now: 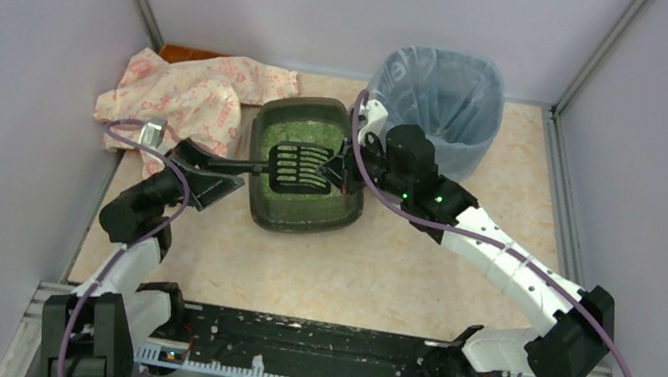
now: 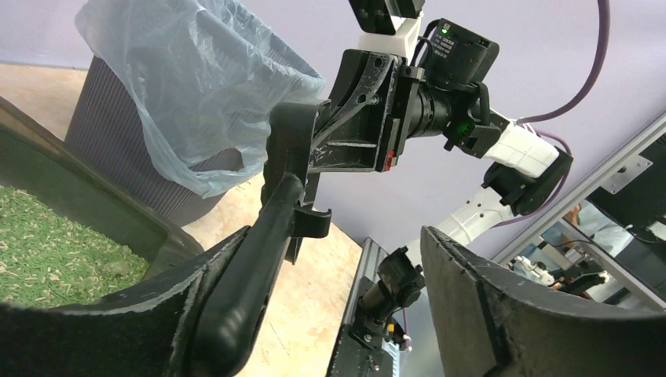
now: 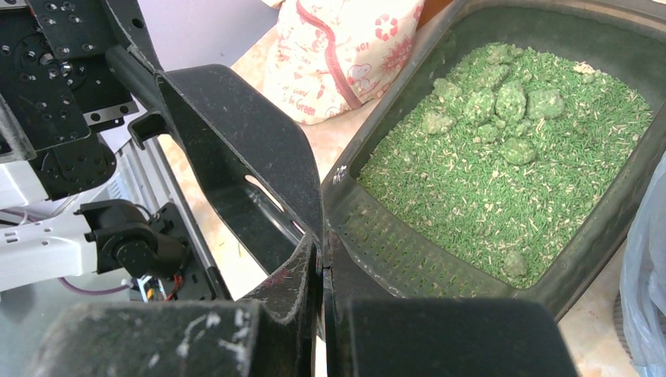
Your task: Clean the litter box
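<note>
Near left on the table (image 1: 378,266), the left gripper (image 1: 210,179) has its jaws spread, and the black scoop's (image 1: 301,167) handle lies between them against one finger. At mid-table sits the litter box (image 1: 289,220), holding green litter (image 3: 487,173) with clumps (image 3: 503,106) bunched at one end, and over its right side the right gripper (image 3: 320,251) has its fingers pressed together on the scoop's rim. Farther back, a patterned cloth (image 1: 188,95) lies just left of the box, and the bag-lined bin (image 1: 459,143) stands far right.
</note>
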Robot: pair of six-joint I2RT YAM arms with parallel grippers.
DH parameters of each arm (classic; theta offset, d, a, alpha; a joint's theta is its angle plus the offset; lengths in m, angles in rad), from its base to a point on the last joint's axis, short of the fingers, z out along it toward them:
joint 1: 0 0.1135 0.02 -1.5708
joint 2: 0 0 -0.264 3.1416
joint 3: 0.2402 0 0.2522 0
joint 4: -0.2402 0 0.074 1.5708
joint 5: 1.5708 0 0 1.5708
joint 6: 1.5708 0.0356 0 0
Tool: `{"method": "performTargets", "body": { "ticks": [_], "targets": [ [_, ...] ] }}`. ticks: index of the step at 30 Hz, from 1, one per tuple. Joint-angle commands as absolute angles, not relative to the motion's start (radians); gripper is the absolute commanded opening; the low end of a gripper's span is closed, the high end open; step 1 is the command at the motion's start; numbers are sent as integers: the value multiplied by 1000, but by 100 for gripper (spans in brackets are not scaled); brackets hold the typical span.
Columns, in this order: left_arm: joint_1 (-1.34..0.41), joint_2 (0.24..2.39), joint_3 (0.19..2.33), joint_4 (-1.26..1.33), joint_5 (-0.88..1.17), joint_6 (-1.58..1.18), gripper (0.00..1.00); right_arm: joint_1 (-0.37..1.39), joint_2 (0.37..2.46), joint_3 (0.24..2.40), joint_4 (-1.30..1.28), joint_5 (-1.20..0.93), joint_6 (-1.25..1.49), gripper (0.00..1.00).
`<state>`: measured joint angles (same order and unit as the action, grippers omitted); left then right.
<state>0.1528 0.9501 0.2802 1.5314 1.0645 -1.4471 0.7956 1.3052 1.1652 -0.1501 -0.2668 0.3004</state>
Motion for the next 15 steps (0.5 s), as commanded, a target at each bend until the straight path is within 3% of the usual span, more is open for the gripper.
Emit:
{"method": "performTargets", "body": {
  "ticks": [1,6,8,11,15],
  "targets": [
    [148,948,299,1578,1041,-1438,76,799,1281,1164,-101,-264,311,0],
    [146,943,298,1573,1060,-1439,38,799,1285,1169,-97,-265,311,0],
    [147,942,294,1573,1066,-1439,32,799,1287,1171,-94,-269,313,0],
    [147,942,286,1568,1065,-1435,32,800,1291,1170,-93,-272,312,0],
    [147,948,282,1563,1059,-1427,9,800,1295,1169,-91,-276,314,0]
  ]
}}
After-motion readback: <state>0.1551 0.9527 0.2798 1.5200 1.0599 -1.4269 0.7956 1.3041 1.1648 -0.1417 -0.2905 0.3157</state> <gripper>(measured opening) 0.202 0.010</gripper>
